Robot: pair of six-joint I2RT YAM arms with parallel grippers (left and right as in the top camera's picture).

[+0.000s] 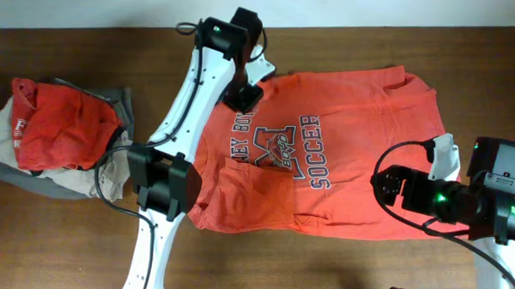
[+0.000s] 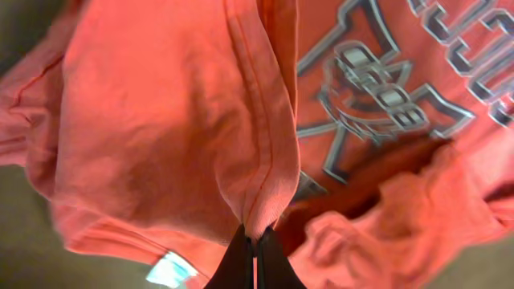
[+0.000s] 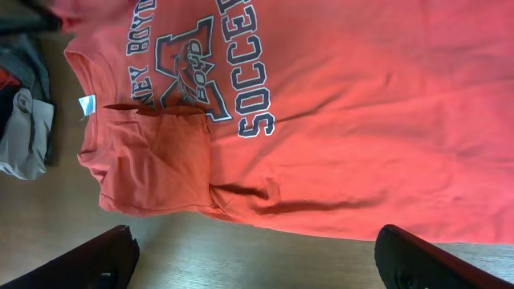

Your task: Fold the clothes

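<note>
Your desk (image 1: pixel 65 232) is brown wood; the orange-red T-shirt (image 1: pixel 360 157) lies spread across its middle and right part, print side up, with "SOCCER" and the big M readable, and one flap of cloth folded over beside the print toward the near edge; a heap of other clothes (image 1: pixel 60 129), red on grey and beige, sits at the left edge, apart from the shirt. Your left hand (image 2: pixel 253 250) is toward the far edge, clenched on a seamed ridge of the shirt's fabric, fingers pressed together; your right hand (image 3: pixel 257 257) is over the shirt's right part, released, fingers spread wide and grasping nothing.
</note>
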